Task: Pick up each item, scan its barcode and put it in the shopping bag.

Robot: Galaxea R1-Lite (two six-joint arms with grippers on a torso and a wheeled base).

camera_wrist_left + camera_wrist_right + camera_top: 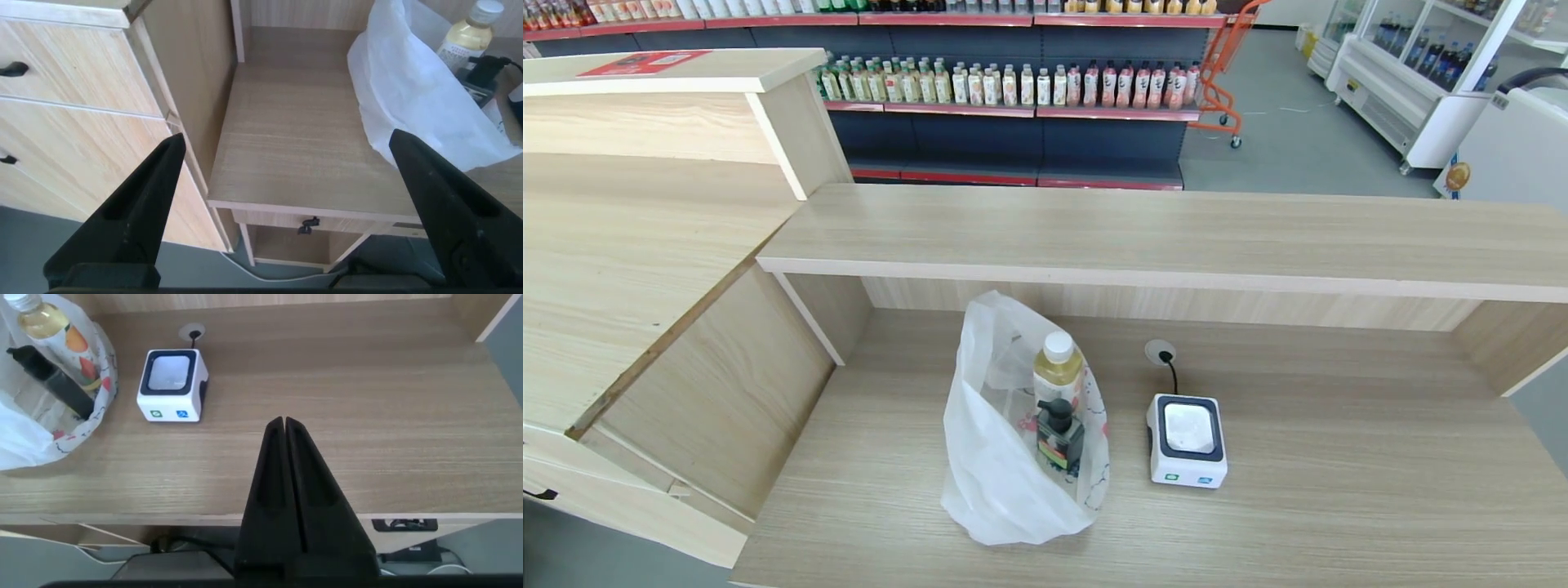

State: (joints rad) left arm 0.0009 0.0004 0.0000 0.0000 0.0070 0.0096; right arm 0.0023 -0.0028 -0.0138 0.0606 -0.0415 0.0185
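Shopping bag (1005, 457) stands on the counter (1339, 506), and neither claw is touching it. Left gripper (288, 137): fingers spread wide with nothing between them, hanging off the counter's near left corner by the pale drawer fronts (73, 139), well apart from the bag. Right gripper (283, 425): its two black fingers are pressed flat together into one wedge, clamped on nothing, poised over the counter's near edge with bare wood grain under the tip.

Out from there comes the scanner (1187, 439), a white, round-cornered box. It has a dark-framed glossy window on top and two small coloured marks on its front. It sits just beside the bag on the right, not touching it. A black cable (1172, 374) runs from its back to a round grommet (1160, 352) set in the counter.

Now the bag itself: thin, milky, crinkled plastic, mouth gaping upward, a bit of red print low on its side. Upright inside is a bottle (1058, 371) of yellowish drink with a white cap. Pressed close in front of it is a squat dark pump bottle (1059, 433) with a black nozzle.

The counter is pale wood-grain laminate, with a raised ledge (1176, 237) behind. Beyond that, store shelves (1013, 86) carry rows of bottles.
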